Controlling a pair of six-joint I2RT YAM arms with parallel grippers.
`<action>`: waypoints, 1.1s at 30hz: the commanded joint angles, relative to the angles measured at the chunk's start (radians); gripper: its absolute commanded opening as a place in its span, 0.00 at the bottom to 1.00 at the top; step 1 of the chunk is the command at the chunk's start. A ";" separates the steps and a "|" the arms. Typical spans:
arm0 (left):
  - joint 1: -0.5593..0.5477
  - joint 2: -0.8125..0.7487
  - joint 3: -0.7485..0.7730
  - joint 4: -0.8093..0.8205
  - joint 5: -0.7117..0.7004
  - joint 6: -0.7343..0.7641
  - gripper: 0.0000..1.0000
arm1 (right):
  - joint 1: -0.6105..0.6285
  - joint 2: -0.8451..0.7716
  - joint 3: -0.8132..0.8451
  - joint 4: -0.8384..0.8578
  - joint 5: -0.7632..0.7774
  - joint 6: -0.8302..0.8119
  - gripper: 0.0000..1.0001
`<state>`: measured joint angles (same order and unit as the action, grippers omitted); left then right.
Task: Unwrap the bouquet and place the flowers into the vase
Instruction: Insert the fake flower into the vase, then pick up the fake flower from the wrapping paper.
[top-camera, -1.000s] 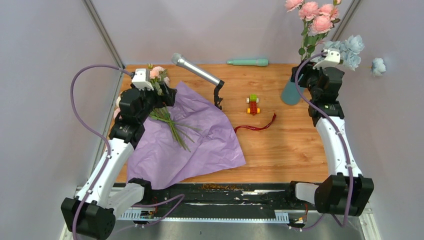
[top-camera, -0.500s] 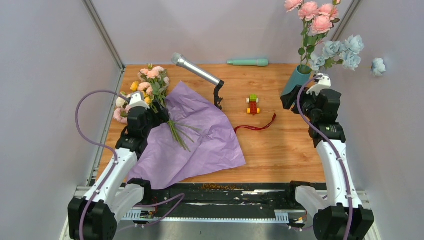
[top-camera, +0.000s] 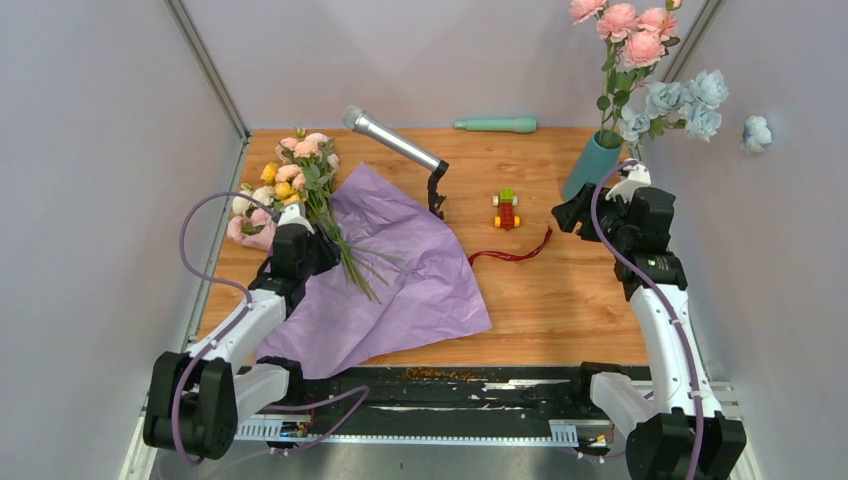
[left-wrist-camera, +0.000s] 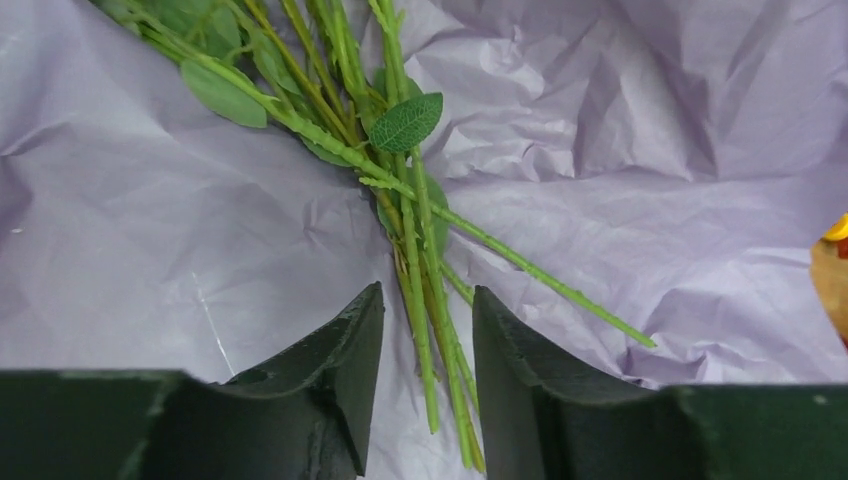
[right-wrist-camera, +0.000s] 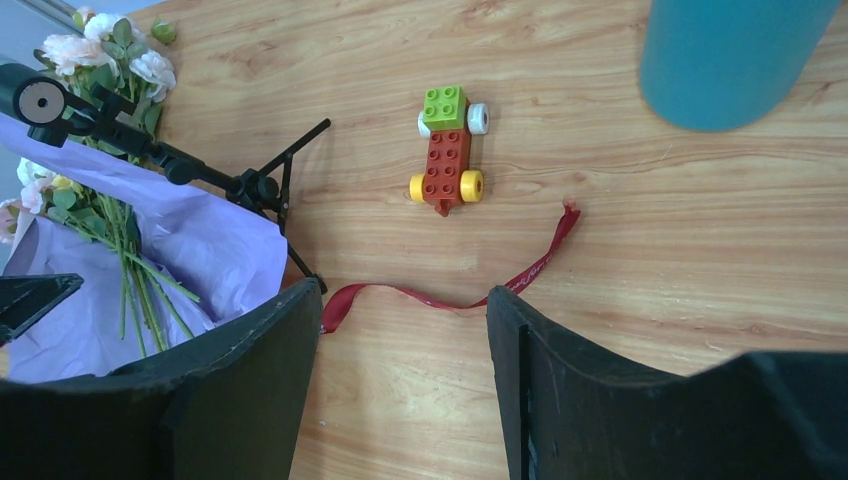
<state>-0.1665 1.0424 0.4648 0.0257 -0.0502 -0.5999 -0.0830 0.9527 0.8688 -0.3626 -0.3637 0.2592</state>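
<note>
While the left pincer stands narrowed astride the stems of the flowers, whether its jaws actually pinch them cannot be told. The lilac paper wrap lies spread on the worktop, with the dark red ribbon loose beside it, so the unwrapping looks done. The right pincer hangs wide and empty above the ribbon. The flowers lie at far left, well apart from the teal vase at far right, so the carrying-over is left. The right arm partly hides the vase's foot, and the wrist view cuts off its top.
</note>
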 joint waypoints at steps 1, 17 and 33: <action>0.004 0.060 0.039 0.094 0.044 0.029 0.44 | -0.004 -0.014 -0.005 0.009 -0.024 0.011 0.62; -0.030 0.189 0.057 0.162 0.037 0.048 0.31 | -0.004 0.000 0.000 -0.003 -0.034 0.002 0.62; -0.031 0.268 0.052 0.205 0.061 0.040 0.27 | -0.004 0.004 0.004 -0.012 -0.038 -0.005 0.63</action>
<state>-0.1905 1.2934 0.4862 0.1856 0.0086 -0.5705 -0.0830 0.9554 0.8642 -0.3695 -0.3855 0.2600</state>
